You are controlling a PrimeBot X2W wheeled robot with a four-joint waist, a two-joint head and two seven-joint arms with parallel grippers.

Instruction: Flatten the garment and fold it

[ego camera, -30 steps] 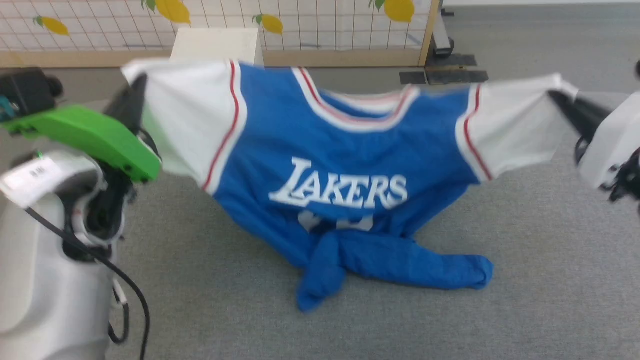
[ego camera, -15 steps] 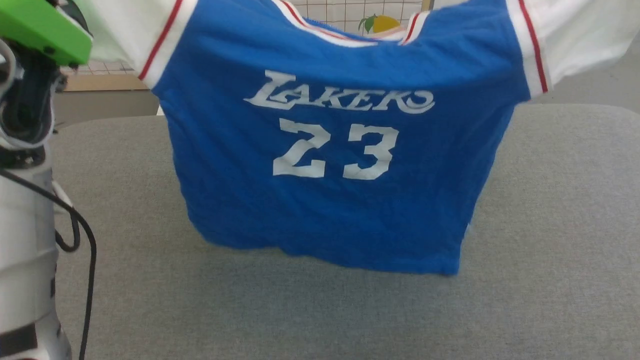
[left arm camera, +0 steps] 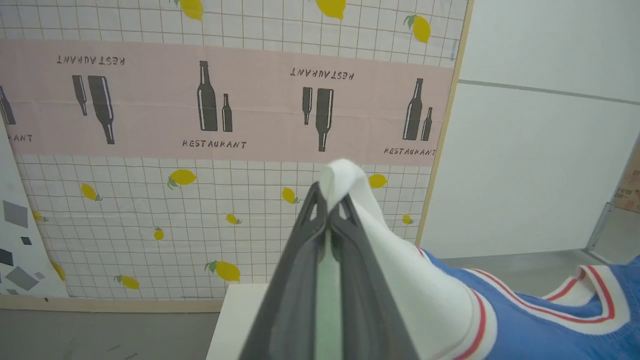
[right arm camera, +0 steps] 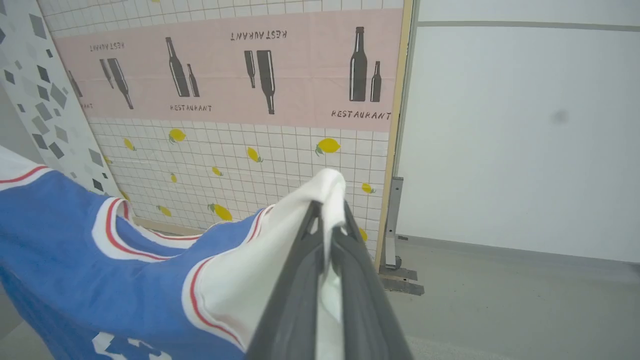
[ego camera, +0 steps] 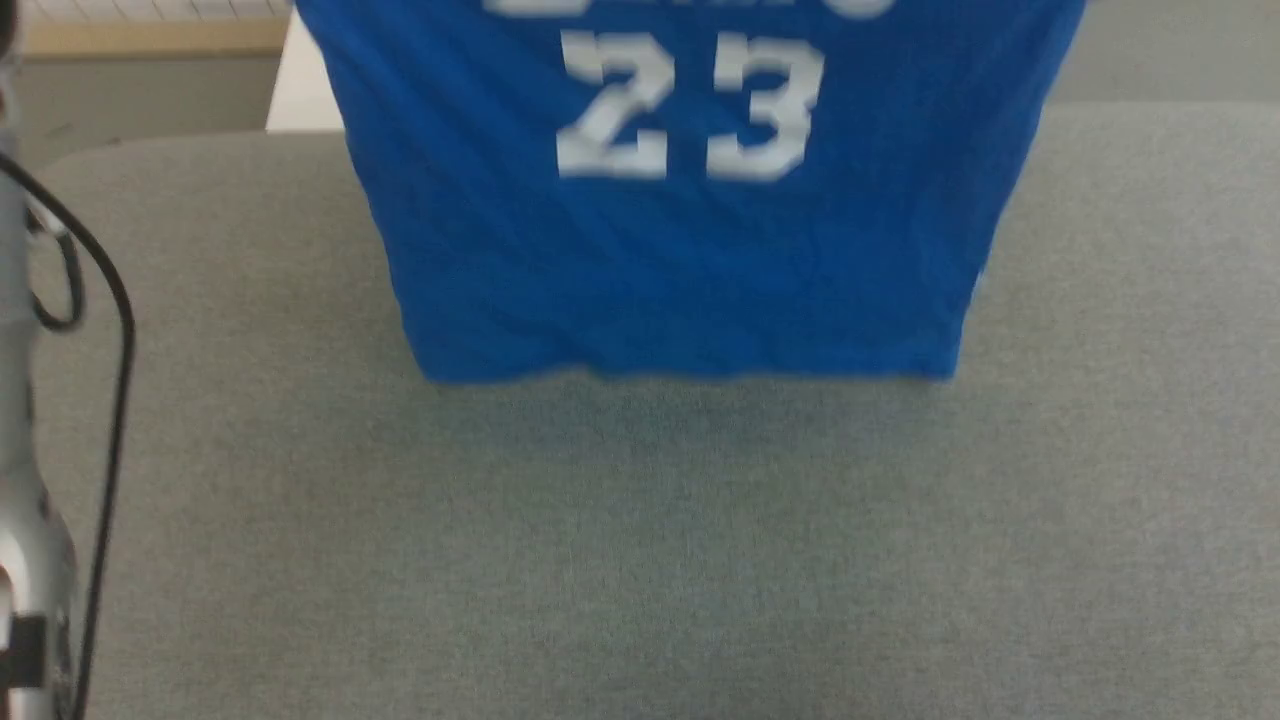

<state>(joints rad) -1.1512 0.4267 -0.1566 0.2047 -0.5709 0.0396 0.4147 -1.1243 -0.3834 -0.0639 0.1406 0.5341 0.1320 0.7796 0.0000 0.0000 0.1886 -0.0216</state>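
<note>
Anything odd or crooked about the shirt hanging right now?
Nothing stands out. The royal-blue jersey T-shirt hangs flat, its hem level over the grey fabric surface, and the left gripper and right gripper are each shut on a white sleeve tip.

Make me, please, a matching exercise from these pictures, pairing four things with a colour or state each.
Things:
1. left gripper
2. number 23
3. grey surface
4. lemon on the screen

Descriptions:
A. yellow
B. white print on blue
C. lies below the garment, under its hanging hem
D. fingers shut on a white sleeve

Pairs: 1-D, 2-B, 3-C, 4-A.
</note>
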